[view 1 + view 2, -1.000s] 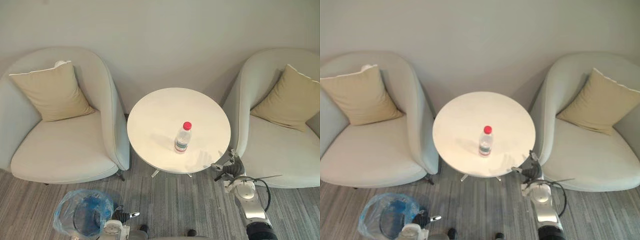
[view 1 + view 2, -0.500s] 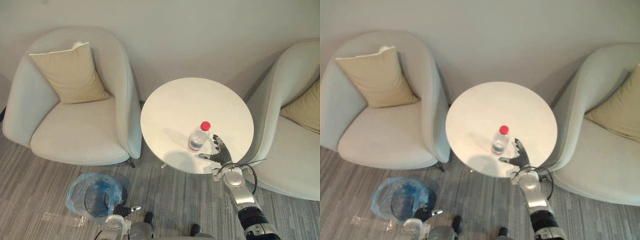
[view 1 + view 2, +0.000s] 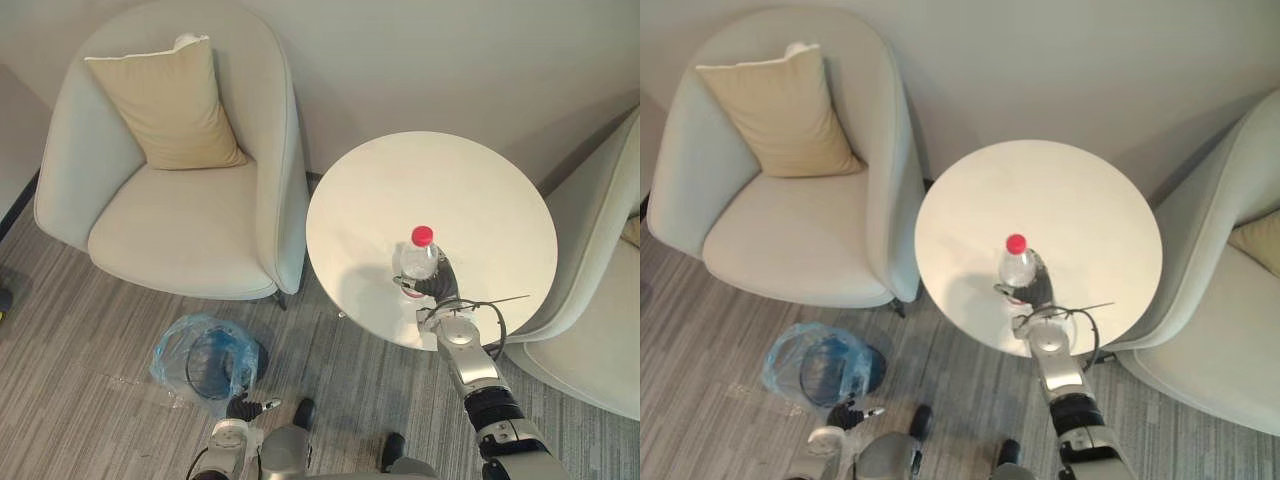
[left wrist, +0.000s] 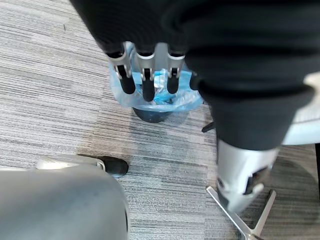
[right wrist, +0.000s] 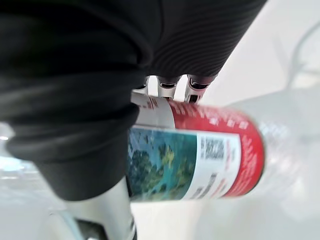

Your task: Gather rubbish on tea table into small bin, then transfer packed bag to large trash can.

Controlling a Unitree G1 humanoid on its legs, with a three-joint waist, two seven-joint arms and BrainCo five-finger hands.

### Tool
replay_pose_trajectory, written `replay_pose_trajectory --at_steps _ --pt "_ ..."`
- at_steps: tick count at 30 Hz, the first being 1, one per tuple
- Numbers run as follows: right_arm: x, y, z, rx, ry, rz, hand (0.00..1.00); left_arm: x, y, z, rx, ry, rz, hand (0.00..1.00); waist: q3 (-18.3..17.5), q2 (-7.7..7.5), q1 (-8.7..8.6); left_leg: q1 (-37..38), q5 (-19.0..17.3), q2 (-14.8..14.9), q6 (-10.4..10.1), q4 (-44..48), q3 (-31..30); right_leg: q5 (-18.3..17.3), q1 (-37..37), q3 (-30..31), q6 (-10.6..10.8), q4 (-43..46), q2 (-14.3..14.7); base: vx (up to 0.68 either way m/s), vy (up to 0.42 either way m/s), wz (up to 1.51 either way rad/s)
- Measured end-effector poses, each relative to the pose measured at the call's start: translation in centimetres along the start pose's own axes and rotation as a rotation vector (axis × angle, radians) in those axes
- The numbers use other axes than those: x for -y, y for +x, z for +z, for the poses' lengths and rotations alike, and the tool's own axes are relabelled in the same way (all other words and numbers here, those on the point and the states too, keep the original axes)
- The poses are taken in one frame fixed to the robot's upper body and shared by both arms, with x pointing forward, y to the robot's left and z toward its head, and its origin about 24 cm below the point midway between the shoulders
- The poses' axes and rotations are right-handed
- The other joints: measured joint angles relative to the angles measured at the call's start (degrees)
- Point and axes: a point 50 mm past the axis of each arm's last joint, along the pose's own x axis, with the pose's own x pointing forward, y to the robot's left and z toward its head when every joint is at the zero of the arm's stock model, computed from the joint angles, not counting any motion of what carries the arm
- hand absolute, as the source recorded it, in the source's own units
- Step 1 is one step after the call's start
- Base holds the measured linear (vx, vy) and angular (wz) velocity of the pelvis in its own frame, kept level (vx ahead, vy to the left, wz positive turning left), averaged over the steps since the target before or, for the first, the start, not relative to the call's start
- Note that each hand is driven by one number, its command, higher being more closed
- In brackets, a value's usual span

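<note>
A clear water bottle (image 3: 418,258) with a red cap stands upright on the round white tea table (image 3: 470,190), near its front edge. My right hand (image 3: 440,285) is against the bottle from the near side, thumb and fingers closing round its lower body. Up close, the label (image 5: 200,160) lies right against the palm and the fingers (image 5: 167,86) run behind the bottle. The small dark bin (image 3: 205,362), lined with a blue bag, stands on the carpet left of the table. My left hand (image 4: 145,80) hangs low beside the bin (image 4: 155,102), its fingers straight.
A pale armchair (image 3: 190,215) with a beige cushion (image 3: 170,100) stands left of the table, just behind the bin. A second armchair (image 3: 600,300) stands close against the table's right side. The table's metal foot (image 4: 242,222) rests on grey striped carpet.
The camera has swung, shifting the whole scene right. My right hand has moved forward from beside the bottle and begun to close round it. The left hand stays low by the bin.
</note>
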Motion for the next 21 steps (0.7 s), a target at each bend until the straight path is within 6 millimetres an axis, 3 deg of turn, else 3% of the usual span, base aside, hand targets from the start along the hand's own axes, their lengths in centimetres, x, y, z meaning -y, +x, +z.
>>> replay_pose_trajectory --at_steps 7,11,13,14,15,16,17,18,20,21 --pt "-0.3 0.5 0.9 0.022 0.025 0.002 1.0 -0.7 0.1 0.0 -0.002 0.009 0.019 0.0 1.47 0.48 1.05 -0.07 -0.01 0.01 -0.01 0.67 -0.76 0.0 0.04 0.36 0.0 1.09 0.0 0.01 0.002 0.06" --pt "-0.6 0.0 0.6 0.016 0.035 0.014 1.0 -1.3 -0.5 -2.6 -0.086 0.043 0.028 0.0 1.46 0.5 1.02 1.51 -0.01 0.66 -0.01 0.96 -0.78 -0.03 0.05 1.68 0.04 3.79 0.05 0.05 -0.004 -0.08" --pt "-0.2 -1.1 0.3 0.027 0.041 0.016 1.0 -1.1 -1.0 -4.2 -0.141 0.057 0.022 0.0 1.48 0.93 0.92 2.74 -0.02 1.77 0.0 1.96 -0.82 -1.35 -2.08 2.29 0.96 9.37 0.39 0.05 -0.001 -0.11" --pt "-0.2 -1.3 0.3 0.033 0.045 0.017 1.0 -1.1 -1.2 -4.6 -0.154 0.062 0.019 0.0 1.46 0.98 0.89 3.07 -0.03 2.03 0.0 2.1 -1.04 -2.86 -2.3 2.6 1.07 9.5 0.65 0.02 -0.007 -0.05" --pt "0.0 -1.9 0.6 0.053 0.053 0.016 1.0 -1.2 -1.2 -5.0 -0.167 0.064 0.024 0.0 1.36 0.76 0.88 3.0 -0.1 1.9 -0.03 2.71 -1.06 -3.63 -1.81 3.57 0.77 3.95 1.77 0.0 -0.036 0.05" --pt "0.3 -2.6 0.9 0.076 0.061 0.013 1.0 -1.5 -1.2 -5.0 -0.167 0.072 0.026 0.0 0.96 -0.24 0.8 2.58 -0.67 0.57 -0.14 3.49 -1.17 1.99 -1.92 3.69 0.63 -1.87 2.06 0.03 -0.054 0.13" --pt "0.5 -2.8 1.0 0.088 0.058 0.014 1.0 -1.5 -1.2 -5.0 -0.17 0.075 0.025 0.0 0.86 -0.06 0.41 2.48 -1.75 -0.07 -0.57 4.6 -1.47 1.2 -1.56 1.93 0.17 -2.29 1.93 0.07 -0.095 -0.04" --pt "0.7 -2.9 0.9 0.092 0.054 0.018 1.0 -1.1 -1.4 -5.4 -0.183 0.077 0.017 0.0 0.26 1.37 0.24 1.84 -3.26 0.08 -0.54 7.04 -1.53 1.27 -1.02 2.58 0.25 -2.27 2.42 0.14 -0.054 -0.2" --pt "0.7 -3.7 0.1 0.065 0.06 0.024 1.0 -1.1 -1.7 -6.2 -0.213 0.089 0.013 0.0 0.09 1.49 -0.21 1.68 -3.42 -0.32 -0.51 10.83 -1.07 1.28 0.16 3.73 0.26 -1.94 2.07 0.13 0.005 -0.3" --pt "0.7 -4.4 -0.2 0.057 0.066 0.031 1.0 -1.2 -1.8 -6.6 -0.223 0.091 0.015 0.0 -0.13 0.83 -0.26 0.99 -5.25 -0.6 -0.86 11.92 -0.86 1.28 0.29 4.61 0.26 -1.4 1.83 0.1 0.046 -0.33"
